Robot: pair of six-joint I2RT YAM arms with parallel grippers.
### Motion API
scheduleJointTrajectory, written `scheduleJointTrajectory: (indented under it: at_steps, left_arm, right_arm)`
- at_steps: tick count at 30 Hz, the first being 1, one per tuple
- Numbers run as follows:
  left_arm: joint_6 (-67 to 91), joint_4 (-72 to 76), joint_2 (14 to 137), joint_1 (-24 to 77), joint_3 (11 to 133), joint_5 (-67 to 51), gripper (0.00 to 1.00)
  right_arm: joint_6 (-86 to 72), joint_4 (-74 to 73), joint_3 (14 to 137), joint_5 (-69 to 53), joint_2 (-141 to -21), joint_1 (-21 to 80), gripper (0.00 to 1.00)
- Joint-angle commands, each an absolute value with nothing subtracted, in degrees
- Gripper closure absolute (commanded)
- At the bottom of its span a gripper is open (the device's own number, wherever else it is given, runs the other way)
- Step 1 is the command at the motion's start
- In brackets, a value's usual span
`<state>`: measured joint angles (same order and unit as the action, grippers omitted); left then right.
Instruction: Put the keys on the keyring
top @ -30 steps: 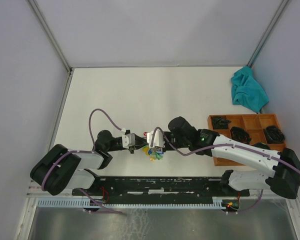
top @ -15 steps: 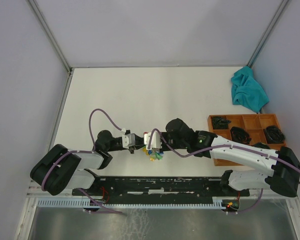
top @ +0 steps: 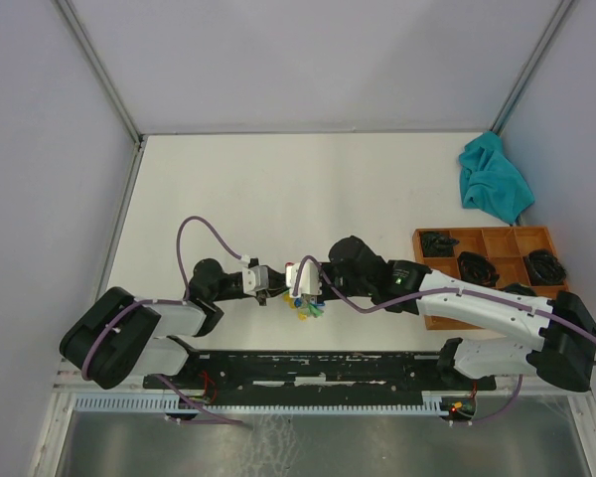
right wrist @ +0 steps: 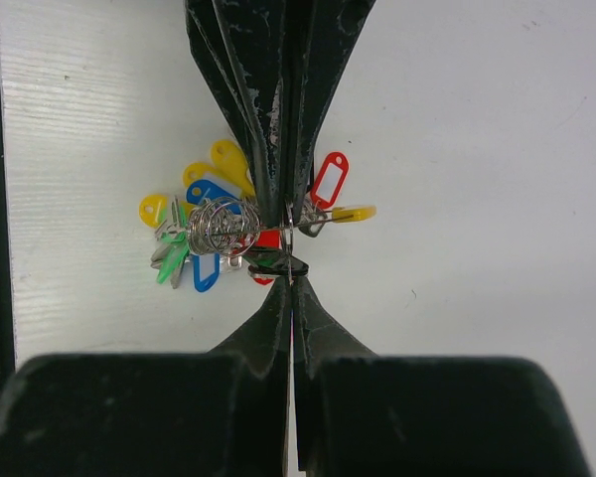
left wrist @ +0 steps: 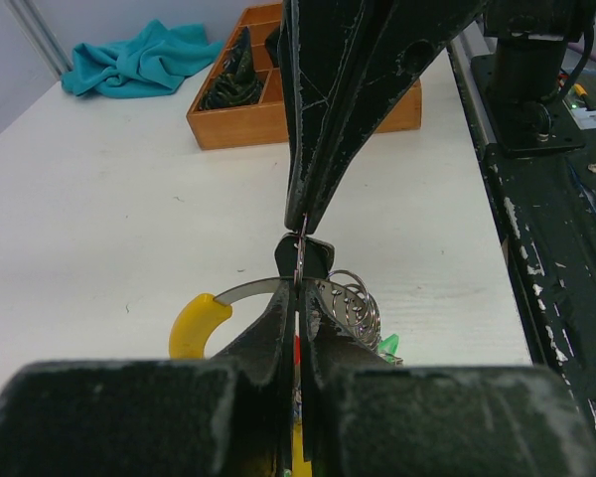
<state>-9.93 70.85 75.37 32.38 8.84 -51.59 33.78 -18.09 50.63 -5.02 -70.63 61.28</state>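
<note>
The keyring (right wrist: 219,225), a silvery band strung with small wire rings and red, yellow, blue and green tags, hangs just above the table between my two grippers. My left gripper (left wrist: 300,290) is shut on the band, whose yellow-tipped end (left wrist: 197,323) curves out to the left. A dark key (right wrist: 275,263) on a thin wire loop sits right against the band. My right gripper (right wrist: 290,282) is shut on it, tip to tip with the left gripper (right wrist: 283,221). From the top view, both grippers (top: 275,285) (top: 296,288) meet over the bunch (top: 308,308). Green plastic pieces (right wrist: 175,260) show in the bunch.
A wooden compartment tray (top: 429,320) with black items stands at the right, partly under the right arm. A teal cloth (top: 495,184) lies at the far right. A black rail (top: 308,366) runs along the near table edge.
My right gripper has shifted slightly left with the dark key, closing up against the left gripper and the keyring. The left arm has held still.
</note>
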Motion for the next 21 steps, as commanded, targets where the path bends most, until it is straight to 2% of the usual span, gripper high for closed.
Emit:
scheduleJointTrajectory:
  at_steps: [1, 21]
  left_arm:
    - [-7.2, 74.4, 74.2, 32.7, 10.6, -52.7, 0.97]
    - [-6.9, 74.3, 74.6, 32.9, 11.0, -53.7, 0.97]
  right_arm:
    - [33.8, -16.9, 51.4, -4.2, -70.1, 61.7, 0.99]
    - [33.0, -15.5, 51.5, -5.2, -70.9, 62.0, 0.99]
